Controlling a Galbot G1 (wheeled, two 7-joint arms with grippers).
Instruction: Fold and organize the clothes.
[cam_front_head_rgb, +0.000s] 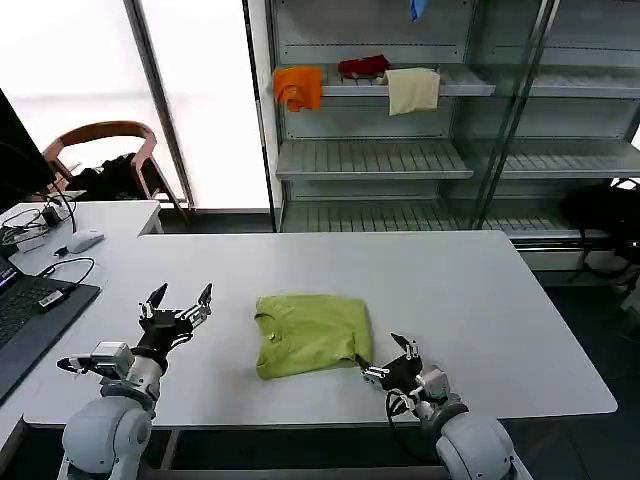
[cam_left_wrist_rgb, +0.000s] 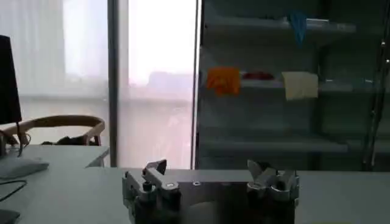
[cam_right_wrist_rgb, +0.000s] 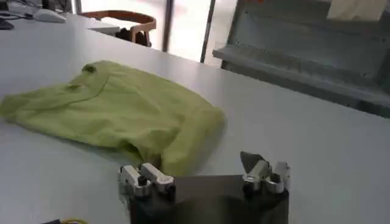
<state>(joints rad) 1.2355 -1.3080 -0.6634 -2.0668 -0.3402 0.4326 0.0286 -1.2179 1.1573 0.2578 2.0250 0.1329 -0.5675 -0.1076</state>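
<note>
lime-green soft-fabric T-shirt: folded into a rough square, lying near the front edge of the white table | left gripper: fingers spread wide, empty, left of the shirt, apart from it | right gripper: fingers apart, holding nothing, at the shirt's near right corner

The head view looks from above, forward and down on the white table, with the shelves at 12 o'clock. The left wrist view sits low over the table, behind the left gripper, and faces the same shelves. The right wrist view sits low behind the right gripper, very near the green T-shirt, which the head view shares.
</note>
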